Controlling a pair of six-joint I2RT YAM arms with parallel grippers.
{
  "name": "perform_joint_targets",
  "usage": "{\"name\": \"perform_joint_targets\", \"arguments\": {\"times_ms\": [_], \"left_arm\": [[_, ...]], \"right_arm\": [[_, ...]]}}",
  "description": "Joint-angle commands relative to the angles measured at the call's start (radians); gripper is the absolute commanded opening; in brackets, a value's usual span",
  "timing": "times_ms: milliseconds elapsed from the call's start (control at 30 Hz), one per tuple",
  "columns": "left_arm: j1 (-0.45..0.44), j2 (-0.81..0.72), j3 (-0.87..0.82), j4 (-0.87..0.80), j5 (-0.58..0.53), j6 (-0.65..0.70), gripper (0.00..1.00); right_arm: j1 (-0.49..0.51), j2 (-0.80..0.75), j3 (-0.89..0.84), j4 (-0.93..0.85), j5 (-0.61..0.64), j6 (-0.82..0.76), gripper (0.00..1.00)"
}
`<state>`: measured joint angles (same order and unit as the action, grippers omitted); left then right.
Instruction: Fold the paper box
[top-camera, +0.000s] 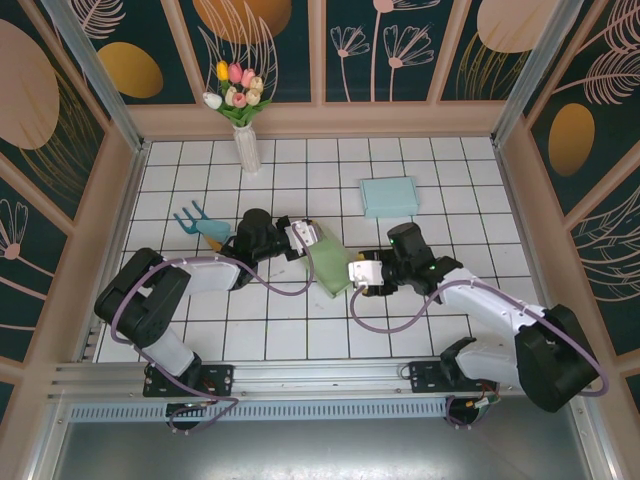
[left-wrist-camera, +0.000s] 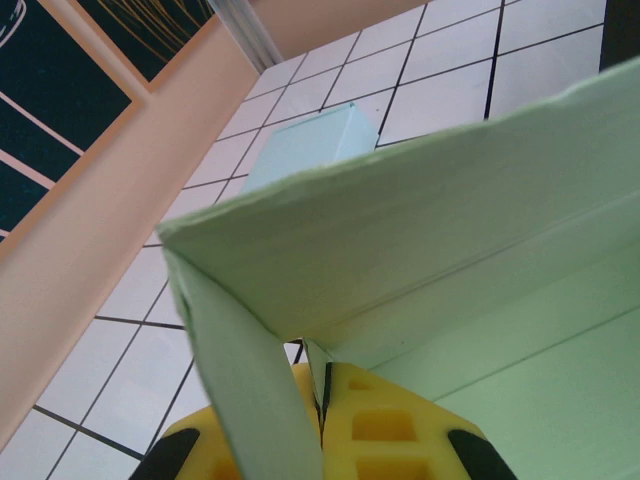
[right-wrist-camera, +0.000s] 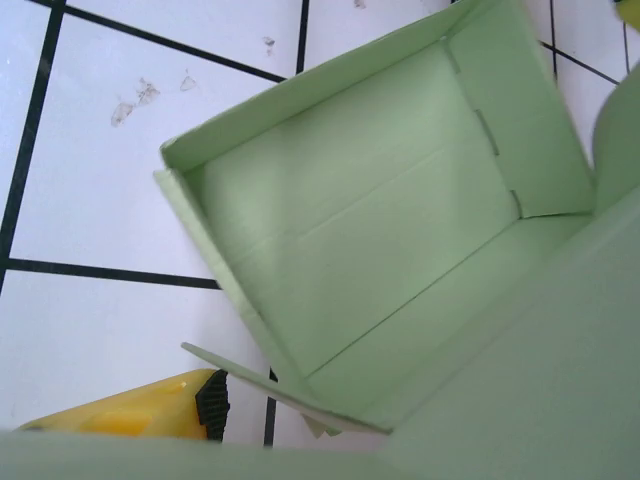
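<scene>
mid-table, left tool (top-camera: 301, 238) pinched shut on green box (top-camera: 329, 264) flap

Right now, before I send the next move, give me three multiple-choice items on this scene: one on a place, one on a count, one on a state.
1. Where does the light blue box lie?
A. Between the arm bases.
B. Farther back on the table than the green box, right of the vase.
C. Inside the green box.

2. How many paper boxes are in the scene?
A. One.
B. Two.
C. Four.

3. What is the left gripper doing?
A. Hanging open over the table.
B. Shut on the vase.
C. Shut on a flap of the green box.

Answers:
1 B, the top view shows it beyond the green one and to its right.
2 B, one is green and one is light blue.
3 C, the left wrist view shows its yellow fingers pinching the green flap.
</scene>
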<state>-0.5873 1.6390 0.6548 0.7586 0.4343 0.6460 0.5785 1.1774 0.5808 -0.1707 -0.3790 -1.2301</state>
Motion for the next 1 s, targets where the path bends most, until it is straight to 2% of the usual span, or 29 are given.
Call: {"name": "perform_joint_targets", "arguments": {"times_ms": [0, 233, 433, 600, 667, 800, 967], "left_arm": [[-0.002, 0.025, -0.012, -0.051, 0.007, 0.016, 0.0], [-0.002, 0.034, -0.031, -0.005, 0.022, -0.041, 0.0], [-0.004, 0.045, -0.034, 0.044, 0.001, -0.212, 0.0], [-0.002, 0.063, 0.035, -0.05, -0.025, -0.379, 0.0], [-0.003, 0.061, 0.044, -0.074, -0.005, -0.405, 0.0], [-0.003, 0.022, -0.022, 0.003, -0.003, -0.436, 0.0], [-0.003, -0.038, -0.048, -0.002, 0.03, -0.499, 0.0]], "right_arm": [[0.015, -0.034, -0.001, 0.039, -0.009, 0.039, 0.57], [0.027, -0.045, -0.013, 0.059, -0.002, 0.046, 0.48], [0.064, -0.033, -0.024, 0.077, 0.032, 0.048, 0.44], [0.091, -0.012, -0.031, 0.11, 0.062, 0.063, 0.42], [0.098, -0.005, -0.035, 0.119, 0.069, 0.069, 0.42], [0.106, 0.004, -0.044, 0.12, 0.076, 0.068, 0.42], [0.119, 0.014, -0.04, 0.11, 0.09, 0.069, 0.42]]}}
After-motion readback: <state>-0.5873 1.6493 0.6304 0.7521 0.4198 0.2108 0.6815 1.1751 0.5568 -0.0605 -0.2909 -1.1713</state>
